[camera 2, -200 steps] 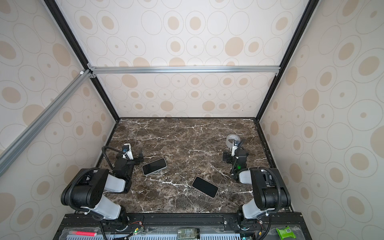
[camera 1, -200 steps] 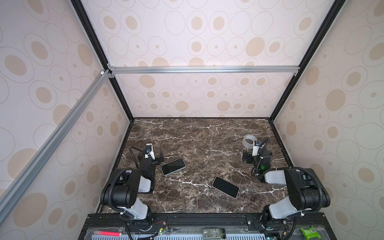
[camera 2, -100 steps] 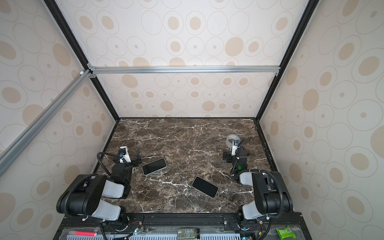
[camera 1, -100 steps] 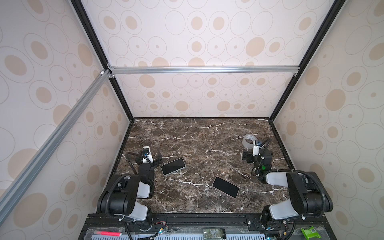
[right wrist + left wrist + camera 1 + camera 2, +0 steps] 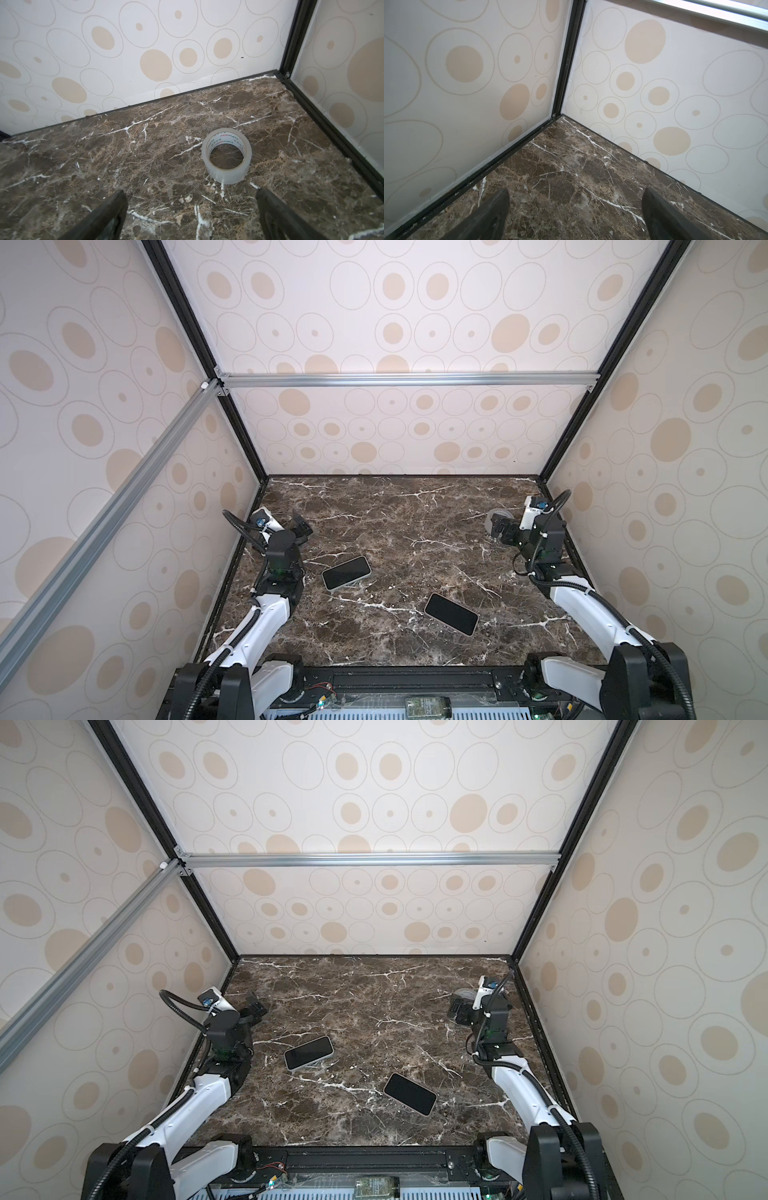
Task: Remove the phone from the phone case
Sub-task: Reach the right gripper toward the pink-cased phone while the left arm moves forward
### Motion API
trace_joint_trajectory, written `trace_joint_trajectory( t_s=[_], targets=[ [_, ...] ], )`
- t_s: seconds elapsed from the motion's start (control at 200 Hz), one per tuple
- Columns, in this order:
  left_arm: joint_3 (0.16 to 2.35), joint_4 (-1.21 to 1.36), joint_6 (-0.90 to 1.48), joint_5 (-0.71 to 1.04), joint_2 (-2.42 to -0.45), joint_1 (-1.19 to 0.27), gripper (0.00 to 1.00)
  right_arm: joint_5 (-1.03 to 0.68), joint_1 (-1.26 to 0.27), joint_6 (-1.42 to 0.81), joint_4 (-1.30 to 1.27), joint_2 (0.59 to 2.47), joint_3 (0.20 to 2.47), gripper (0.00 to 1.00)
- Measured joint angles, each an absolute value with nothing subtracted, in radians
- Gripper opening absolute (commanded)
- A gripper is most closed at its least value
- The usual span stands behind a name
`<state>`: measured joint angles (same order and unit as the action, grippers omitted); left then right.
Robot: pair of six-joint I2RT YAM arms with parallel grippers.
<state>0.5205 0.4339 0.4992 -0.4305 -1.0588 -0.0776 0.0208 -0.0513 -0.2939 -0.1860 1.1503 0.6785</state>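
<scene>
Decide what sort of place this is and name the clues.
Probably a robot test booth: patterned wall panels on a metal frame enclose a marble-look tabletop, with left arm and right arm at its front.

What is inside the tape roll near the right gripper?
Only bare table shows through the hole of the tape roll; no object is seen in it. Its near wall covers a strip of the table inside, so that part is unseen.
</scene>
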Motion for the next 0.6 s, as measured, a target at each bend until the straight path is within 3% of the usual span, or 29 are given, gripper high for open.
trace_joint_trajectory(
  t_s=[0.15, 0.3, 0.6],
  targets=[
    [0.584, 0.257, 0.576, -0.36, -1.076, -0.122, 0.99, -0.019, -0.051, -0.422, -0.015, 1.142, 0.743, 1.0],
    [0.632, 0.161, 0.6, -0.326, -1.089, -0.297, 0.99, -0.178, -0.082, -0.461, 0.091, 1.166, 0.801, 1.0],
    [0.675, 0.125, 0.626, -0.288, -1.193, -0.61, 0.99, -0.035, -0.51, -0.394, 0.337, 1.172, 0.855, 1.0]
  ],
)
